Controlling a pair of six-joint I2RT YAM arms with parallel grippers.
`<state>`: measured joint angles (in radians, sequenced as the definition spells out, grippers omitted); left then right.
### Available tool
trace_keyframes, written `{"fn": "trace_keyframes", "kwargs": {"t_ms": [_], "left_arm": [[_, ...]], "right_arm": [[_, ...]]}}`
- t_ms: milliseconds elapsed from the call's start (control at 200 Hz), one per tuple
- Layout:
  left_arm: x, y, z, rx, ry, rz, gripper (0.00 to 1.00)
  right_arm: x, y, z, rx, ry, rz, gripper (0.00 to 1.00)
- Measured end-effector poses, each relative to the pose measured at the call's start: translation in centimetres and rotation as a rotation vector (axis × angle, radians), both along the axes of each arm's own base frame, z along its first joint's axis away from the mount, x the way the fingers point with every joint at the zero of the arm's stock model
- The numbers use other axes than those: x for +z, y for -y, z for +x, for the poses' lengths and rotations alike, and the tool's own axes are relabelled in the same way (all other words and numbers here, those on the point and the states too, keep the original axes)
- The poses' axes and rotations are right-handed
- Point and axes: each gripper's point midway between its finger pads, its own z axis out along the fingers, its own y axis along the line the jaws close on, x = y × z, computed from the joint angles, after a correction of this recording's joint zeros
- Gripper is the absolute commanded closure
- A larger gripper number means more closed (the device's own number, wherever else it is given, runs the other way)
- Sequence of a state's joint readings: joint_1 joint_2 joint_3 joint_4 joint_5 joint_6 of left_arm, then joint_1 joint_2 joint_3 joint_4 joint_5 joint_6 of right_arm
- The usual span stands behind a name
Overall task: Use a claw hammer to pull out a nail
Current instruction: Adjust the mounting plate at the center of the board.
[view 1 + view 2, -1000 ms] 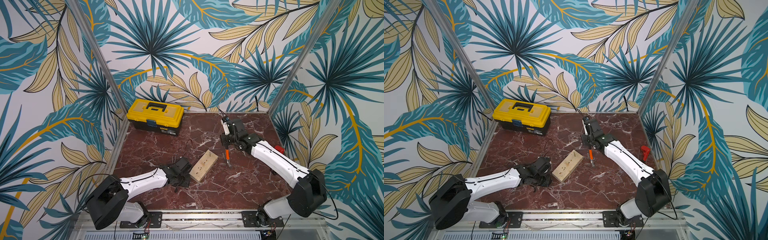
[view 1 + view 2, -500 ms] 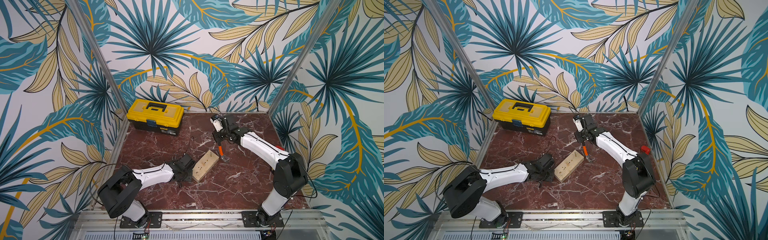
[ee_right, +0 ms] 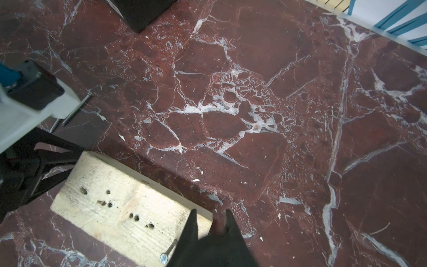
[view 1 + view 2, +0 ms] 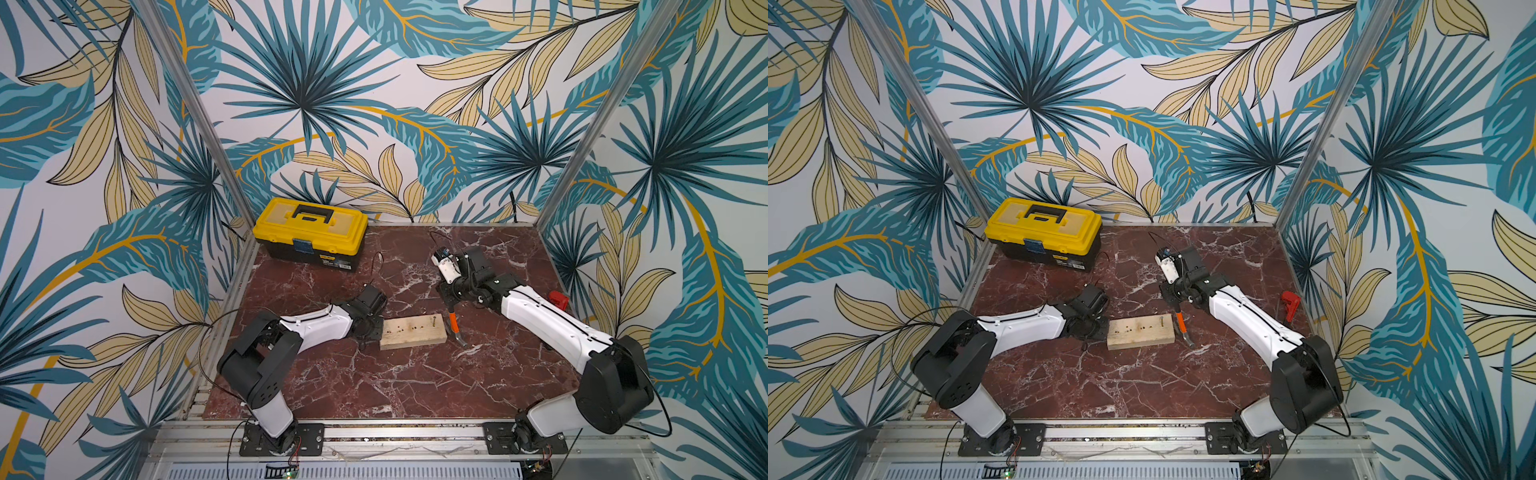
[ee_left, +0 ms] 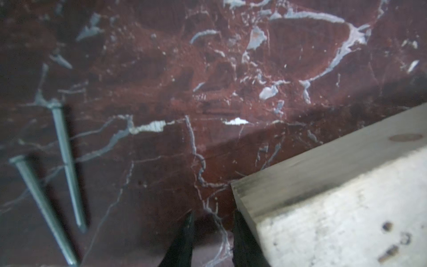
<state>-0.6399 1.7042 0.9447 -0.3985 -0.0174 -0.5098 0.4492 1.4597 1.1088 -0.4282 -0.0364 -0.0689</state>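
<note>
Item: claw hammer (image 4: 453, 323). The right fingers (image 3: 190, 233) are clamping its black shaft. It is hanging head-down, long axis near upright, head low over the counter (image 4: 415, 386), just beside the wood block (image 4: 413, 332)'s right end. The nail (image 3: 168, 250) is sticking out of that end, nearest the right arm. The left fingers (image 5: 183, 240) are standing parted and empty beside the opposite end.
</note>
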Motion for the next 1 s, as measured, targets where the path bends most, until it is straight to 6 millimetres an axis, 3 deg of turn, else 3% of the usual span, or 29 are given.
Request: {"fn": "trace_keyframes", "kwargs": {"t_ms": [195, 325, 461, 661, 791, 1001], "left_arm": [[0.4, 0.4, 2.6, 0.002, 0.012, -0.015, 0.69], [1.5, -0.1, 3.0, 0.015, 0.024, -0.031, 0.68], [4.4, -1.0, 3.0, 0.024, 0.066, -0.050, 0.66], [11.1, -1.7, 3.8, 0.058, 0.188, -0.135, 0.57], [14.8, -1.0, 4.2, 0.055, 0.242, -0.272, 0.56], [19.5, 1.2, 5.5, 0.044, 0.292, -0.603, 0.48]], "right_arm": [[-0.2, 1.0, -0.5, -0.079, -0.006, 0.005, 1.00], [1.4, 1.4, -1.1, -0.108, 0.025, 0.018, 1.00], [5.7, 1.8, -1.6, -0.123, 0.099, 0.056, 1.00], [12.9, 1.8, -1.3, -0.126, 0.239, 0.138, 1.00], [16.4, 1.2, -1.1, -0.117, 0.299, 0.198, 1.00], [20.5, -0.2, -0.6, -0.097, 0.353, 0.328, 1.00]]}}
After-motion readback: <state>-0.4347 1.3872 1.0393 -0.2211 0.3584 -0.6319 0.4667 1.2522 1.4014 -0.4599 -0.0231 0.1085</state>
